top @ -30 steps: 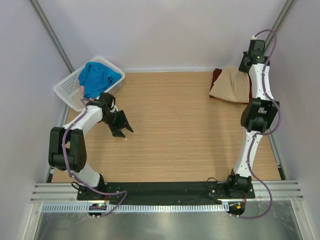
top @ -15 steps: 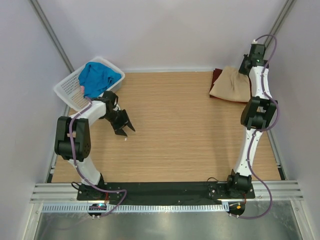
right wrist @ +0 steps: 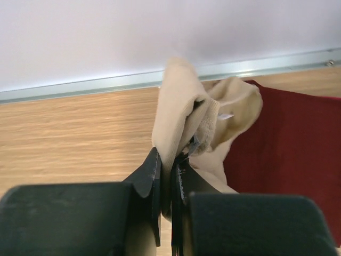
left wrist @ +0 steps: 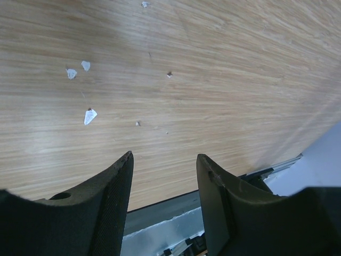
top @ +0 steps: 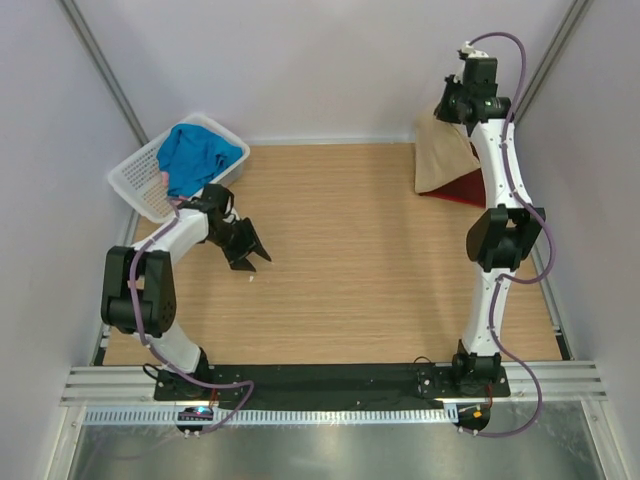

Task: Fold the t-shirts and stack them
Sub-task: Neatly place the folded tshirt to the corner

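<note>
- Tan cloth dominates the far right corner in the top external view: the tan t-shirt (top: 437, 158) hangs from the right gripper (top: 452, 110), narrow at the top where it is pinched and widening towards its lower edge at the wooden table (top: 350, 250). Its long axis runs from the gripper down and towards the near side.
- Just beside it, partly under its lower edge, the maroon t-shirt (top: 463, 188) lies flat on the table.
- At the far left corner, the blue t-shirt (top: 195, 155) sits crumpled in the white lattice basket (top: 133, 180), with a sliver of pink cloth (top: 163, 178) at its near side.
- Near the basket, the left gripper (top: 252, 262) points at the table's middle, jaws spread, holding nothing.
- From the left wrist, the left gripper (left wrist: 164, 160) shows both fingers wide apart over bare wood, and a few white flecks (left wrist: 89, 116) are scattered on the table (left wrist: 224, 80).
- From the right wrist, the right gripper (right wrist: 168, 165) has its jaws pressed together on a bunched fold of the tan t-shirt (right wrist: 176, 101), which rises upright from the fingertips.
- To the right, the maroon t-shirt (right wrist: 282, 144) lies spread on the table (right wrist: 69, 133), its far edge near the metal rail (right wrist: 80, 88).
</note>
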Tool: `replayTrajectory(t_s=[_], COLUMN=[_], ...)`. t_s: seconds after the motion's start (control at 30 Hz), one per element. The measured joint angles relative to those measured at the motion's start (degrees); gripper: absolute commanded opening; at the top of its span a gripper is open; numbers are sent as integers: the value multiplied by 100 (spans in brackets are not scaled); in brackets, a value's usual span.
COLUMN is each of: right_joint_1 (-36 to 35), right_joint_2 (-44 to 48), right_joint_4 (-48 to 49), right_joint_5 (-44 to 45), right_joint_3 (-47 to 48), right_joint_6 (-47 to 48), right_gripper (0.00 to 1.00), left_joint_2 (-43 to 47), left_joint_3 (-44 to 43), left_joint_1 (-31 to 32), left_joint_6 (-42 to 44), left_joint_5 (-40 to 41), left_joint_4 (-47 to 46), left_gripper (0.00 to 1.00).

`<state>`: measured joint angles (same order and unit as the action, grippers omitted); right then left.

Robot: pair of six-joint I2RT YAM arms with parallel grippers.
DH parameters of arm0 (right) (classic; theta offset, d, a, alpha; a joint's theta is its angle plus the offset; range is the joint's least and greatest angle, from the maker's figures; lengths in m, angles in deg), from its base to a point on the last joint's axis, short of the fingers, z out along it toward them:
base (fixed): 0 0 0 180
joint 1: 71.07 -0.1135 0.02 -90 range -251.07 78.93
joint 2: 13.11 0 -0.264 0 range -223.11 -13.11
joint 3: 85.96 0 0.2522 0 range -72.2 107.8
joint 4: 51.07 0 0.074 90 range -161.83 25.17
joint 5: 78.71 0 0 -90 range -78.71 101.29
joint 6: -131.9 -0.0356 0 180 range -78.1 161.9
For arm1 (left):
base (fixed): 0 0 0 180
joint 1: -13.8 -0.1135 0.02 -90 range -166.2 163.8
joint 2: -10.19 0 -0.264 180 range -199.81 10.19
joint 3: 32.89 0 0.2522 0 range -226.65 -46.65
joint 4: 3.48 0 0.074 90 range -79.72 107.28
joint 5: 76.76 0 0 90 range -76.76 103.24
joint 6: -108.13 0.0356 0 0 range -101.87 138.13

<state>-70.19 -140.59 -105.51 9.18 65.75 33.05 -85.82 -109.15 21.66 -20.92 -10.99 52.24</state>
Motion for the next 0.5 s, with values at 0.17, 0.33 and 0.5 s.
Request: replayTrajectory(t_s=[0.17, 0.33, 0.5], right_joint_1=[-190, -109, -37], right_joint_2=[348, 391, 389], right_joint_4=[-68, -127, -186], right_joint_5=[-85, -81, -81], right_joint_3=[4, 9, 4], right_joint_6=[-118, -192, -190], right_gripper=[1, 1, 1], left_joint_2=[334, 382, 382], left_joint_3=[201, 243, 243], left_joint_1=[0, 0, 0], left_joint_6=[-7, -2, 0], left_joint_5=[0, 0, 0], left_joint_4=[-57, -57, -57], left_gripper=[52, 52, 52])
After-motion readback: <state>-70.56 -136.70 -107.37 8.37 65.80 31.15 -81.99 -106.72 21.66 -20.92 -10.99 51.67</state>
